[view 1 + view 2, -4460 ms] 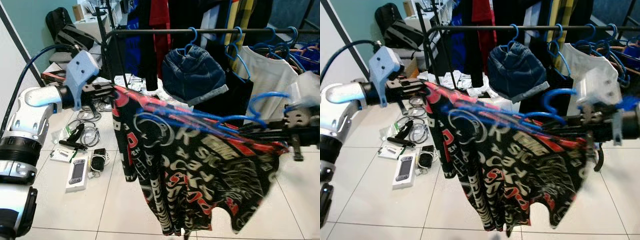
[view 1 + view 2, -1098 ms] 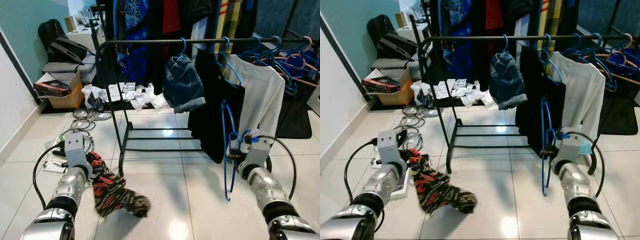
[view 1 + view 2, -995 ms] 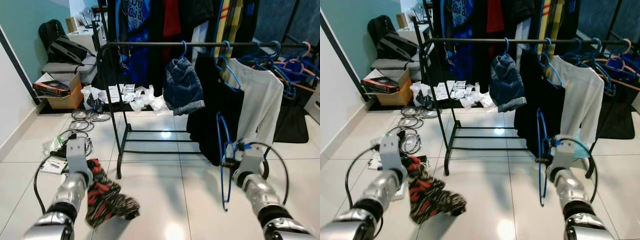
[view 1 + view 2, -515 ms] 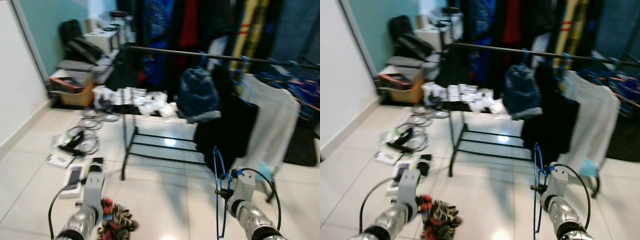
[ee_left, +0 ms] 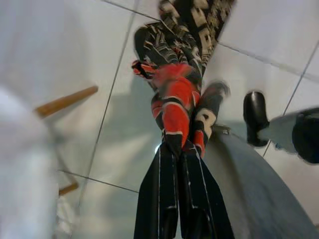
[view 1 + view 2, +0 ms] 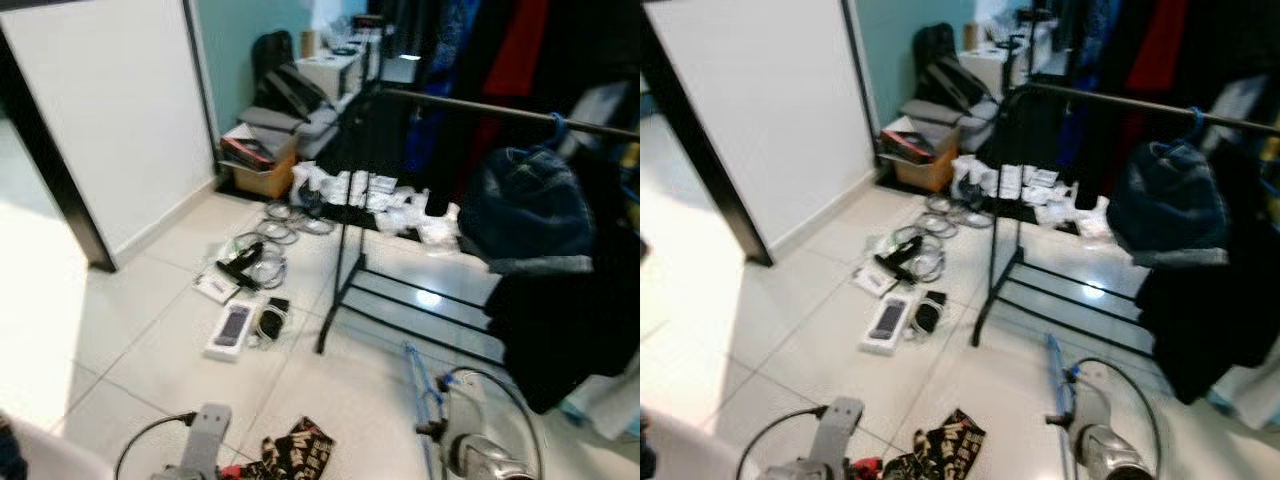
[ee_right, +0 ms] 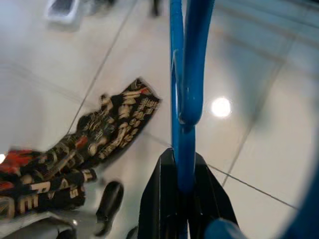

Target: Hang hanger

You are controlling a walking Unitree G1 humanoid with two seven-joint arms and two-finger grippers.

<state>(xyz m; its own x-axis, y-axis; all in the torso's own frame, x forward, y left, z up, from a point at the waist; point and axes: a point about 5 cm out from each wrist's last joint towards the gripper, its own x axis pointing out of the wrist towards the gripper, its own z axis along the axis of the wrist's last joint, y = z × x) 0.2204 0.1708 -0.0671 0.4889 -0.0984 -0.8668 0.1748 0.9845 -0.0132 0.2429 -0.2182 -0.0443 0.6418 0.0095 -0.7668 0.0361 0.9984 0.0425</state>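
Note:
My left gripper [image 5: 178, 149] is shut on a bunched black, red and cream printed shirt [image 5: 174, 99], which trails down onto the tiled floor [image 6: 296, 452]. In the right wrist view, my right gripper [image 7: 183, 162] is shut on the lower part of a blue plastic hanger [image 7: 185, 74]. In the eye views the hanger [image 6: 419, 388] stands upright just above the floor, bare, to the right of the shirt. The black clothes rail [image 6: 470, 103] runs across the upper right, well above both grippers.
Denim shorts [image 6: 525, 215] and dark garments [image 6: 575, 320] hang on the rail. The rack's black base bars [image 6: 400, 295] rest on the tiles. Cables [image 6: 262, 262], a handheld device [image 6: 232, 327] and a cardboard box [image 6: 262, 175] lie to the left. A white panel [image 6: 110, 120] stands at left.
The view has swung left and the rack now sits to the right. Both arms have dropped low; the shirt, earlier spread on the hanger, is off it and bunched in my left gripper.

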